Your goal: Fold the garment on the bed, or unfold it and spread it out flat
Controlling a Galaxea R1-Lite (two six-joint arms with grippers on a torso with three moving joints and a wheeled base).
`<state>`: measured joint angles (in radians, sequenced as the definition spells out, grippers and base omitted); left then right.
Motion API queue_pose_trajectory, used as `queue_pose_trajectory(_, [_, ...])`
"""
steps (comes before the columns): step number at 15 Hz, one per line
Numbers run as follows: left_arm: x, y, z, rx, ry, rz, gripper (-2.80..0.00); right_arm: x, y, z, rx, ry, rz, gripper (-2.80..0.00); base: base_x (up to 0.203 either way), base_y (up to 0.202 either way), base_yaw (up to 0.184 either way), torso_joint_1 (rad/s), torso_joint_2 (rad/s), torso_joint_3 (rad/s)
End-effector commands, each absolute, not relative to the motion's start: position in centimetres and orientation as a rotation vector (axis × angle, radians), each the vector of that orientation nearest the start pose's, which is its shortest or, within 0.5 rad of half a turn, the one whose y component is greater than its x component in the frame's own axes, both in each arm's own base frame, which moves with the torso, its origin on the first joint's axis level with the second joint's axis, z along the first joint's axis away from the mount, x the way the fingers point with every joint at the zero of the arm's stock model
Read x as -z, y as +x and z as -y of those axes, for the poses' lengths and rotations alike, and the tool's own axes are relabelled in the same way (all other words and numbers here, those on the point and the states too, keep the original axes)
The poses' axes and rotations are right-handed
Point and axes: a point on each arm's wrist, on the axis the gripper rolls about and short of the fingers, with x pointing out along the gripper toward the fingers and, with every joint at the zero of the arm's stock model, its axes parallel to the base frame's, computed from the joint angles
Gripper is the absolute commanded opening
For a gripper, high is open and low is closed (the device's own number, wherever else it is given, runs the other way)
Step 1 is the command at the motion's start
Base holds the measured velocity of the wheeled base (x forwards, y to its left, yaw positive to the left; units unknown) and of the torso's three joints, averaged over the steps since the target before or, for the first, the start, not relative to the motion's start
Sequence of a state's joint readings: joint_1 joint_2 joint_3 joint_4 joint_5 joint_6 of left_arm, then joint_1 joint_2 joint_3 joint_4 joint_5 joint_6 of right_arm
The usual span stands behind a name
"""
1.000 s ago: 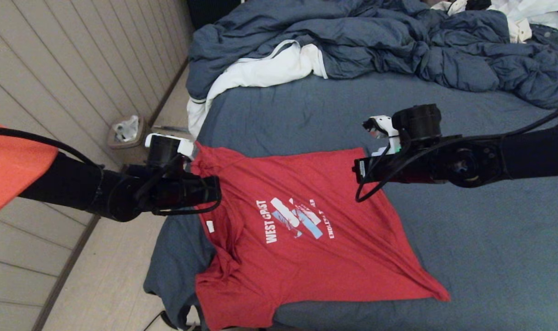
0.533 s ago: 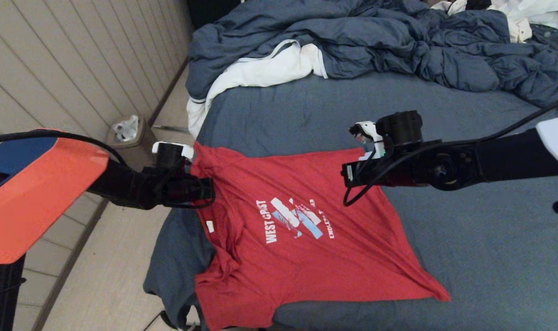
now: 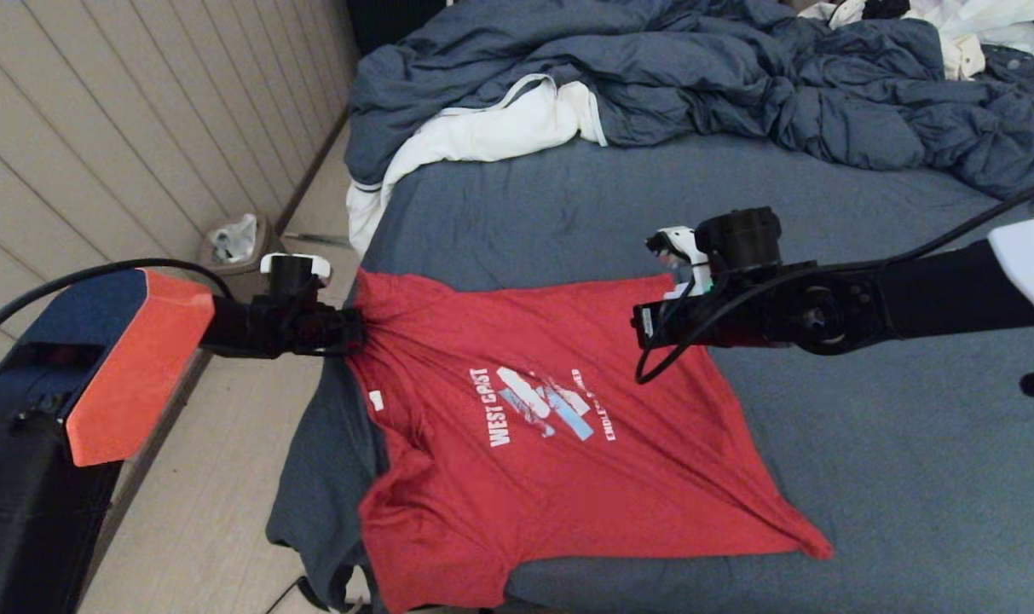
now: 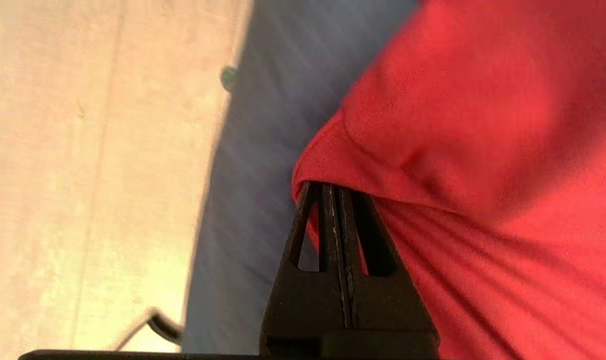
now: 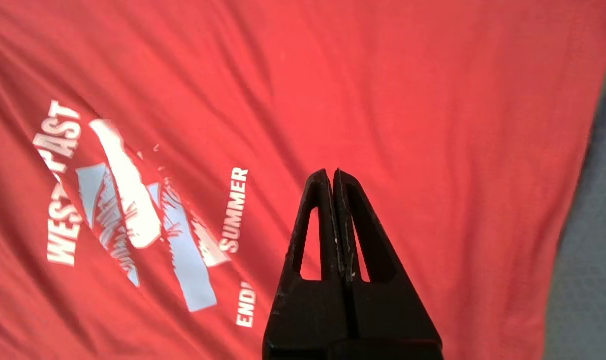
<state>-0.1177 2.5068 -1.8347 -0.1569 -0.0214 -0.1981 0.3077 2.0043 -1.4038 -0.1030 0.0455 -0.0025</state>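
Pale plank walling and a light floor are seen along the left side of the bed (image 3: 866,443), whose slate-blue sheet is covered at the far end by a rumpled blue duvet (image 3: 696,77). A white cloth (image 3: 482,132) is draped off the duvet's near left edge, and a small bin (image 3: 235,243) is stood on the floor by the wall.

The garment (image 3: 551,426), a red T-shirt, is laid print side up on the near left part of the bed, "WEST COAST" lettering facing upward, a small white tag (image 3: 376,399) shown near its left edge. Wrinkles are drawn toward its left corner.

The left gripper (image 4: 332,192) is placed at the bed's left edge; its fingers are shut and tucked under a fold of the shirt's edge, the cloth gathered around the tips.

The right gripper (image 5: 331,175) is held over the shirt's right part, beside the print; its fingers are pressed together, and no cloth is seen between them.
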Motion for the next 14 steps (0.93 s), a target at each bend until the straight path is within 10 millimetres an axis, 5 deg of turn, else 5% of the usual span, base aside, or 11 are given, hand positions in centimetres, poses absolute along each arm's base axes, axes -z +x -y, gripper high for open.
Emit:
queue_pose_trajectory(1, [-7.2, 52.1, 5.0, 0.056, -0.173, -0.498, -2.8, -18.5, 38.4, -12.4, -0.349, -0.069, -0.5, -2.8, 0.0, 0.0, 0.0, 0.0, 0.0, 0.0])
queue_pose_trajectory(8, [-16.2, 50.5, 2.8, 0.027, -0.192, -0.283, -2.8, -18.2, 38.3, -12.9, -0.36, -0.076, -0.506, -2.8, 0.0, 0.0, 0.0, 0.0, 0.0, 0.0])
queue_pose_trajectory(14, [-19.3, 47.9, 4.2, 0.032, -0.285, -0.372, -2.8, -19.6, 38.2, -12.4, -0.347, -0.064, -0.469, -2.8, 0.0, 0.0, 0.0, 0.0, 0.0, 0.0])
